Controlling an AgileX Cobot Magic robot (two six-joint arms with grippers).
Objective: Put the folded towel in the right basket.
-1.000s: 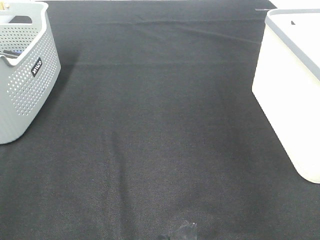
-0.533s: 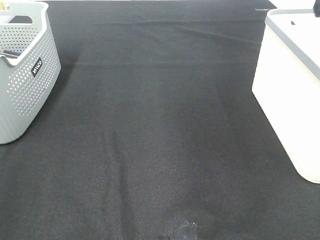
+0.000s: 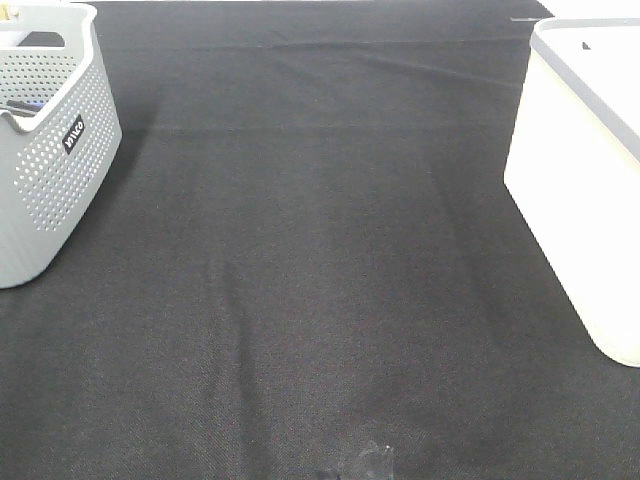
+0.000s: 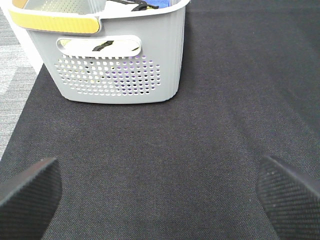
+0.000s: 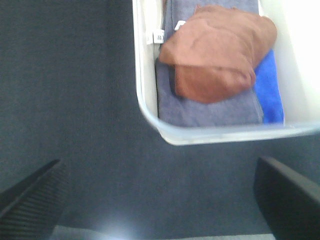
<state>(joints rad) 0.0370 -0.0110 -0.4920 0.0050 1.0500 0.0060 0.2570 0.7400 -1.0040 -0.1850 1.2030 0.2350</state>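
Note:
The white right basket (image 3: 585, 170) stands at the right edge of the black mat. In the right wrist view its rim (image 5: 150, 100) shows from above, with a folded brown towel (image 5: 215, 52) lying inside on a grey towel (image 5: 210, 110) and a blue one (image 5: 270, 85). My right gripper (image 5: 160, 200) is open and empty, above the mat just outside the basket's rim. My left gripper (image 4: 160, 195) is open and empty over the mat, in front of the grey left basket (image 4: 120, 55). Neither gripper shows in the high view.
The grey perforated left basket (image 3: 45, 140) stands at the far left of the mat and holds some items. The black mat (image 3: 320, 260) spans the table between the two baskets. A small shiny scrap (image 3: 365, 462) lies near its front edge.
A dark bit at the top right corner of the high view half a second ago is gone. The baskets have not moved.

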